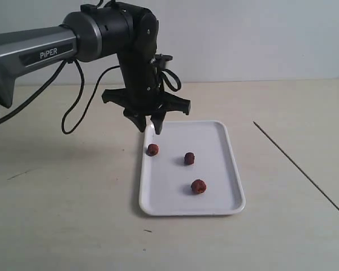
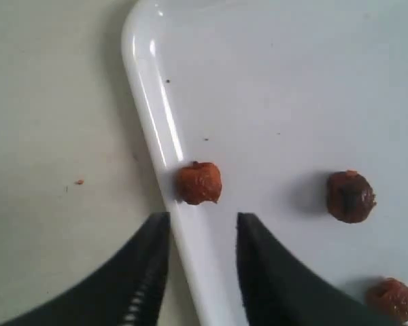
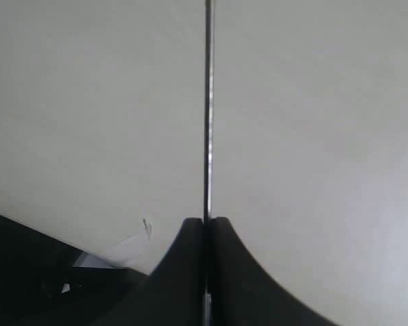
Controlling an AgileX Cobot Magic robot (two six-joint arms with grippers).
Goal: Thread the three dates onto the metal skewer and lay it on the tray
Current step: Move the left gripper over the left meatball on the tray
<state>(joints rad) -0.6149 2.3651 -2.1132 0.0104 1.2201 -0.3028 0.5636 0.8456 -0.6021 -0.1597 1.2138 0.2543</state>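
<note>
Left pincer [image 1: 150, 125] hangs over the left rim of the tray [image 1: 214, 147], jaws spread, nothing between them. The first date [image 1: 152, 149] lies just ahead of the gap, against the inner rim. The rim itself runs between the two fingers, so a straight descent would likely land on it.

Second date [image 1: 189, 158] and third date [image 1: 198, 186] lie apart on the tray floor.

Judged: dates light, roundish, prone to roll; wrinkled skin probably soft, perhaps tacky. Best pinched across the middle, ends left free for piercing.

Metal skewer [image 1: 299, 169] runs diagonally over the surface [image 1: 73, 214], right of the tray. Right pincer [image 3: 205, 227] is pressed together on it. Judged: rod stiff, thin and slick, so its long free length may swivel.
</note>
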